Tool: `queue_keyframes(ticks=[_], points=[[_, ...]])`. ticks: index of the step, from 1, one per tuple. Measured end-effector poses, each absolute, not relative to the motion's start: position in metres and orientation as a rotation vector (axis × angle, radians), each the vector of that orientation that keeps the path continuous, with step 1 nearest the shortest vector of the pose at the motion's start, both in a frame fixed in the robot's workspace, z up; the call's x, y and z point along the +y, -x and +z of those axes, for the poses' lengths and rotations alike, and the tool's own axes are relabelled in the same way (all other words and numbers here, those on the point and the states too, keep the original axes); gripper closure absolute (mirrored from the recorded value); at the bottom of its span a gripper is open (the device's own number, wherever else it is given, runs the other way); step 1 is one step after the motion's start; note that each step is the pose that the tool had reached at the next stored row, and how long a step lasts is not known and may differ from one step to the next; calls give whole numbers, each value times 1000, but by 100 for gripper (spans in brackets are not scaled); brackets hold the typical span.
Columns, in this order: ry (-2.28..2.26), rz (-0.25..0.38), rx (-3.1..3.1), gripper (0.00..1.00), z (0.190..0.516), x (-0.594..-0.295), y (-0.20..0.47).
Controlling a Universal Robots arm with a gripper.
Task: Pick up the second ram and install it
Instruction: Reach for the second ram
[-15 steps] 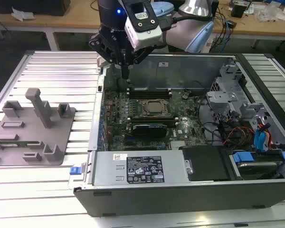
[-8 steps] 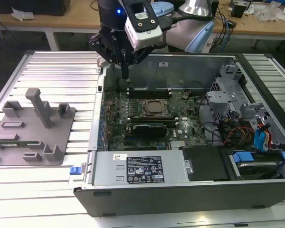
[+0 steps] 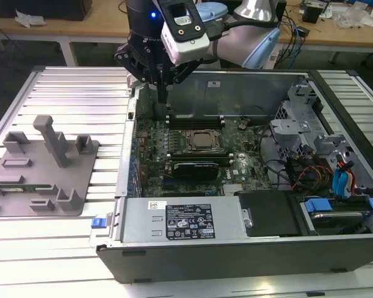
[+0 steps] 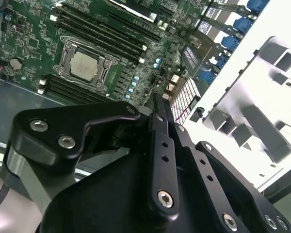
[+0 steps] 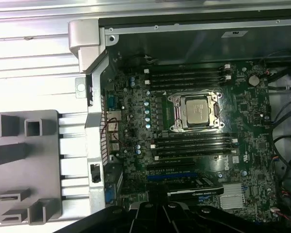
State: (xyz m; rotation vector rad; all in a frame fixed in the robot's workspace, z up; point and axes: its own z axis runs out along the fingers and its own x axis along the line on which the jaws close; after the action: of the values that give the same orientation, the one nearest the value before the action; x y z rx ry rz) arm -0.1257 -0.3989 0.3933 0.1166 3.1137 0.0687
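The arm (image 3: 248, 37) comes in from the far side of the slatted worktop (image 3: 62, 93) and bends at the wrist, so that its gripper (image 3: 162, 102) points straight down into the open computer case (image 3: 174, 267). It is at the case's far corner on the exterior view's left. We see the tips well above the motherboard (image 3: 152, 152), just beside the end of the far bank of memory slots (image 3: 196, 121). A white camera housing (image 3: 186, 28) rides on the wrist above them.

In the second wrist view the black fingers (image 4: 161, 141) are pressed together and taper to a single narrow point. We see no green board between them.

The processor (image 5: 196, 109) sits in its socket between the two banks of long black slots. A black expansion card (image 3: 196, 167) lies on its near side.

Well apart from the gripper, outside the case on the exterior view's left, a grey fixture (image 3: 81, 171) of posts and pockets rests on the worktop. A thin greenish strip along its near part may be the second ram (image 3: 15, 185) — from this angle we cannot be sure.
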Motion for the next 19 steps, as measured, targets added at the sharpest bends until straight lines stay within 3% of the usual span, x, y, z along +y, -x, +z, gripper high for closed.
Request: queue_keyframes(ticks=[19], points=[[-117,69,3114,92,393,-399,161]])
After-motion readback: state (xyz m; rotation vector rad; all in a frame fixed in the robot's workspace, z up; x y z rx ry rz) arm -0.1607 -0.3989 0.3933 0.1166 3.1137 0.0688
